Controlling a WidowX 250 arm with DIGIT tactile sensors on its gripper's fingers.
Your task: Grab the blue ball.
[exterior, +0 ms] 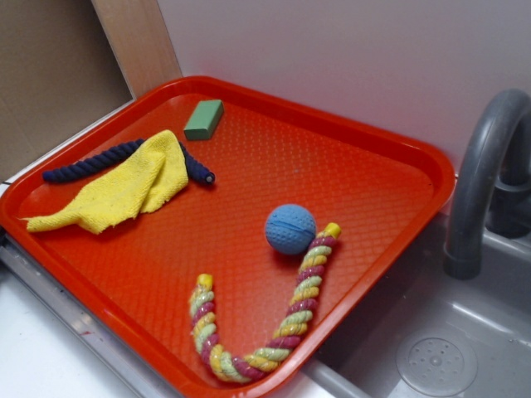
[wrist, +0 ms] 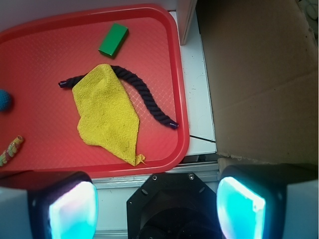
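Observation:
The blue ball (exterior: pixel 290 229) is a small light-blue dimpled sphere with a thin groove. It rests on the red tray (exterior: pixel 365 182), touching the top end of a multicoloured rope. In the wrist view only its edge shows at the far left (wrist: pixel 4 99). My gripper (wrist: pixel 157 209) is open and empty, its two fingers with cyan pads (wrist: pixel 75 211) wide apart. It hangs high, over the tray's outer edge near the robot base, far from the ball. The gripper does not show in the exterior view.
On the tray lie a yellow cloth (exterior: pixel 124 186) over a dark navy rope (exterior: pixel 83 166), a green block (exterior: pixel 204 119) at the back, and a U-shaped multicoloured rope (exterior: pixel 274 332) in front. A grey sink (exterior: pixel 431 348) with a faucet (exterior: pixel 481 182) stands right. Cardboard (wrist: pixel 259 74) stands beside the tray.

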